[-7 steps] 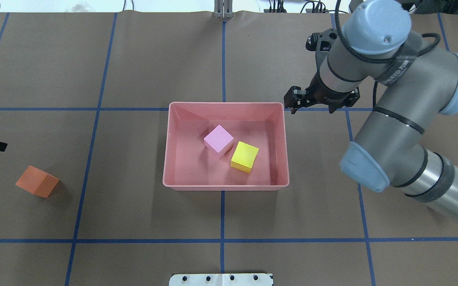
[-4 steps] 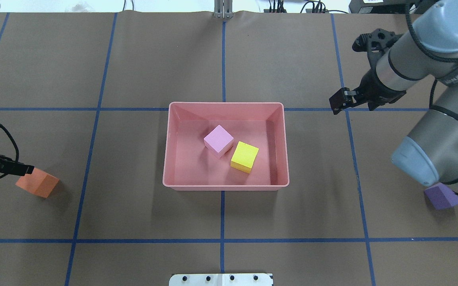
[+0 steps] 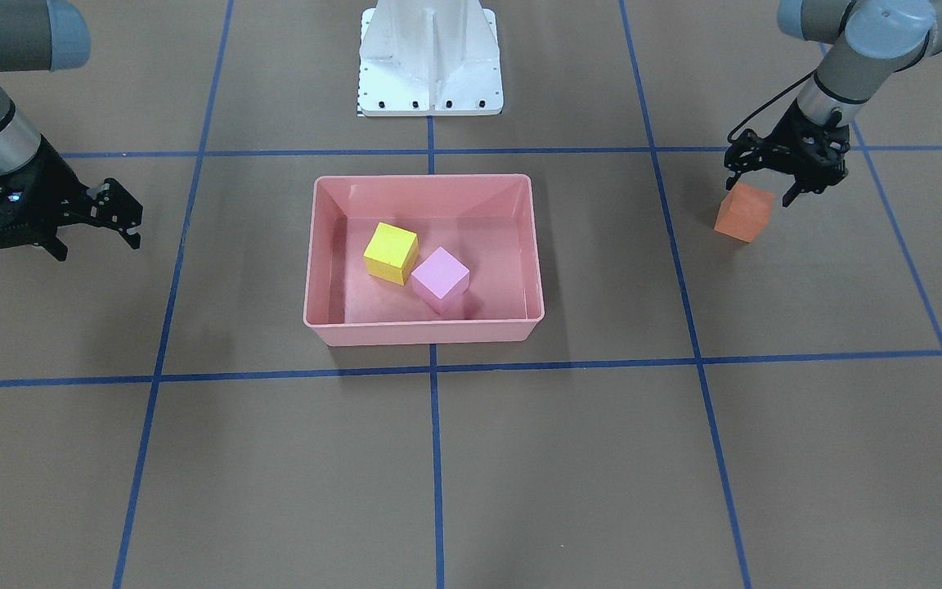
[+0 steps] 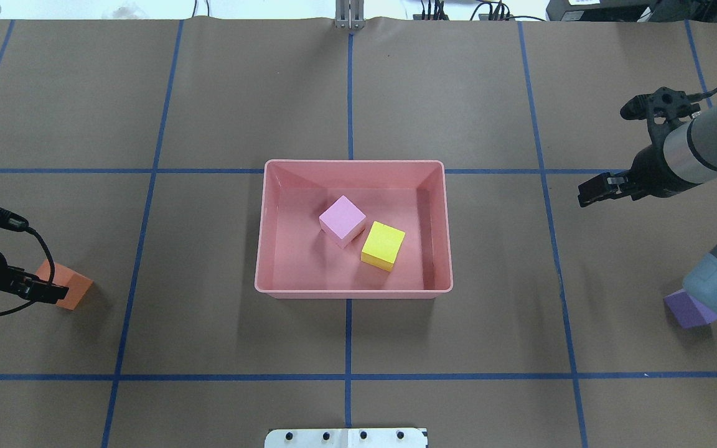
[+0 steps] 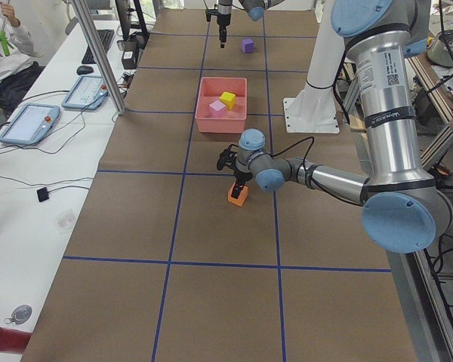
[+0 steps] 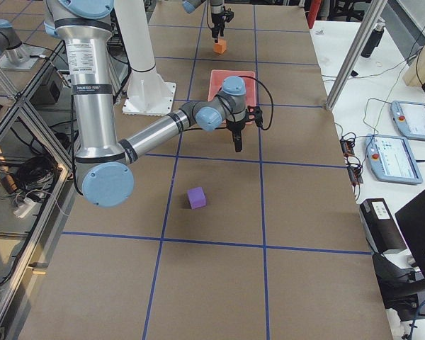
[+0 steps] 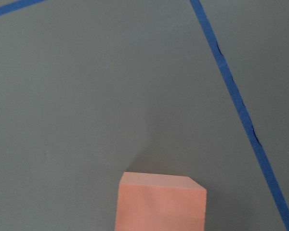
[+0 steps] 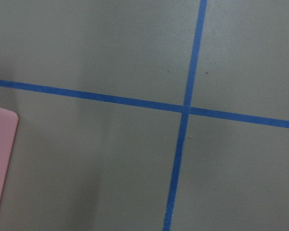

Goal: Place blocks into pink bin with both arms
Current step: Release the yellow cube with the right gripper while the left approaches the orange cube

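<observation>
The pink bin (image 4: 353, 164) (image 3: 422, 332) sits mid-table and holds the pink-lilac block (image 4: 342, 221) (image 3: 440, 278) and the yellow block (image 4: 383, 246) (image 3: 390, 252). The orange block (image 4: 72, 289) (image 3: 743, 213) (image 7: 159, 202) lies on the table at the left. My left gripper (image 3: 764, 186) (image 4: 32, 287) is open, just above it on its robot-side edge. The purple block (image 4: 682, 310) (image 6: 196, 197) lies at the right, partly under my right arm's elbow. My right gripper (image 3: 95, 241) (image 4: 601, 186) is open and empty, over bare table right of the bin.
The white robot base (image 3: 430, 57) (image 4: 346, 437) stands on the robot's side of the bin. Blue tape lines cross the brown table. A metal post (image 5: 98, 53) and a desk with tablets (image 5: 30, 124) stand on the far side.
My right arm has swung away from the bin's right corner toward the table's right side, uncovering the purple block. My left gripper has come in from the left over the orange block.
</observation>
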Robot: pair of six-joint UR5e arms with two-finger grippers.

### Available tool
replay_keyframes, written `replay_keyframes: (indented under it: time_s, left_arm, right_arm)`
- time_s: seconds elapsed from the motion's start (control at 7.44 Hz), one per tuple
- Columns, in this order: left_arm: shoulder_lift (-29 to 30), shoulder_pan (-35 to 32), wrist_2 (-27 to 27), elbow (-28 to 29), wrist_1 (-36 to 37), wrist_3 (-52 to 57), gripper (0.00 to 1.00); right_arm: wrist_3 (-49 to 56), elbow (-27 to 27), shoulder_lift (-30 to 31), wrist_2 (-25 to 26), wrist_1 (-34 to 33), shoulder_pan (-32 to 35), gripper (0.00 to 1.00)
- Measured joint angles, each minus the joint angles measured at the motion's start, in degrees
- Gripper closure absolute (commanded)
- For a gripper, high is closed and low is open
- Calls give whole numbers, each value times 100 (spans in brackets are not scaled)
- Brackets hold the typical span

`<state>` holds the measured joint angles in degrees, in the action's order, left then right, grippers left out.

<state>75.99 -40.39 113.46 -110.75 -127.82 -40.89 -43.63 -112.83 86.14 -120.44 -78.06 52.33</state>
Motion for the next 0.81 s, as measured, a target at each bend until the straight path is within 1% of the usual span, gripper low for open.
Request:
replay_keyframes:
  time_s: [0.4, 0.54, 0.67, 0.81]
  left_arm:
    - [258, 37, -8, 387, 2, 30, 0]
    - [391, 40, -6, 532, 2, 32, 7]
    - [482, 40, 0, 627, -1, 35, 67]
    - [531, 40, 23, 666, -14, 35, 100]
  right_arm:
    - [-5, 1, 83, -1, 74, 5, 0]
    - [-5, 2, 88, 1, 78, 5, 0]
    - [-5, 2, 92, 2, 78, 6, 0]
    - [-5, 3, 97, 2, 74, 6, 0]
